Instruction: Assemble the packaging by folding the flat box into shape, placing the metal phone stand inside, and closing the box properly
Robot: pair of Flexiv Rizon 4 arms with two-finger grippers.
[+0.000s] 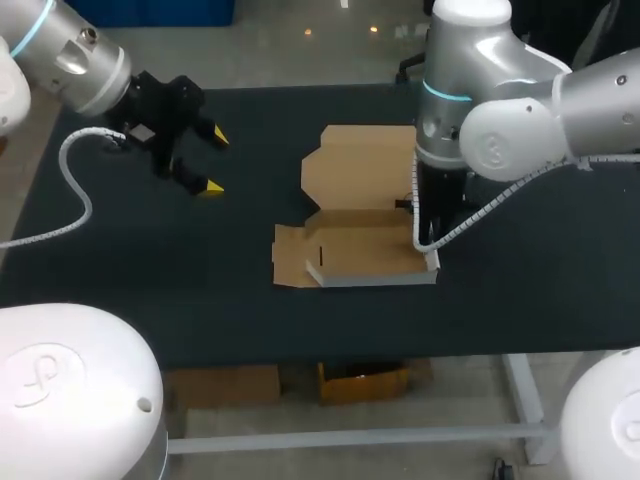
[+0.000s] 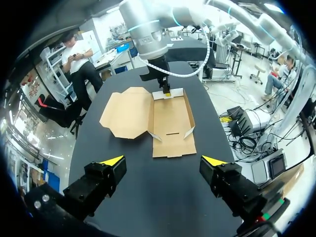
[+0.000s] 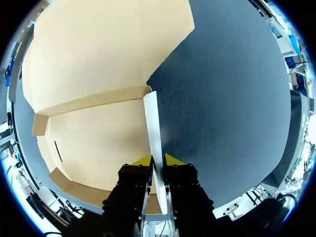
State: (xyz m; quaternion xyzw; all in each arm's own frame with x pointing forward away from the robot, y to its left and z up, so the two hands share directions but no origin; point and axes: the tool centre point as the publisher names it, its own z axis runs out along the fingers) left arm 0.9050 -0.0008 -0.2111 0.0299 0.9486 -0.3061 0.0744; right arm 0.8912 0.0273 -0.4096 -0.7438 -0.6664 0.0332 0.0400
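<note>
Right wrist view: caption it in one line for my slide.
Right end effector pinching the upright side flap of the half-folded cardboard box on the dark table.

- Our left arm and right arm were glossy silver-grey tubes with rounded joints.
- A cyan ring banded each one.
- White coiled cables ran along both.
- Our left gripper was black, yellow-tipped.

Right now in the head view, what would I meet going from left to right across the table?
Left gripper, fingers open → partly folded cardboard box → right gripper, fingers shut on the box's raised right wall.
</note>
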